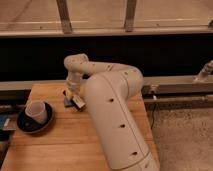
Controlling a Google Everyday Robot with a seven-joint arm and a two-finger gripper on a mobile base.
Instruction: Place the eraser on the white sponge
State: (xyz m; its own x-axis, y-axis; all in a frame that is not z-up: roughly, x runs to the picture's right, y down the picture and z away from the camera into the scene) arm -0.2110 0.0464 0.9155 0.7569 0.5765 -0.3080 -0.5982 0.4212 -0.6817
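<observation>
- From my remote seat I see the eraser (78, 103) as a small flat block with a pale top and dark edges, lying at a slant on the wooden table (65, 145), toward the far middle of the tabletop.
- A small bluish patch just left of it, touching or partly under its far end, looks like the sponge (67, 102) (I can't tell whether the eraser lies on it or only beside it).
- The gripper (71, 93) hangs directly above the eraser's far end, pointed down at the table, with something yellowish showing at its tip; I can't tell whether it is released, clenched or grasping anything.
- The arm (107, 100) comes up from the near right, a thick cream column with dark dots along its side, bends at a big elbow and reaches back left to a rounded wrist above the gripper; it hides the right part of the tabletop.
- Well apart to the left, near the table's left edge, a pale cup (37, 111) stands upright in a dark round saucer (31, 125).
- Behind the table runs a pale ledge (175, 85) under a long dark band (a wall or a window front, I can't say which).
- Right of the table, grey speckled floor (182, 135).
</observation>
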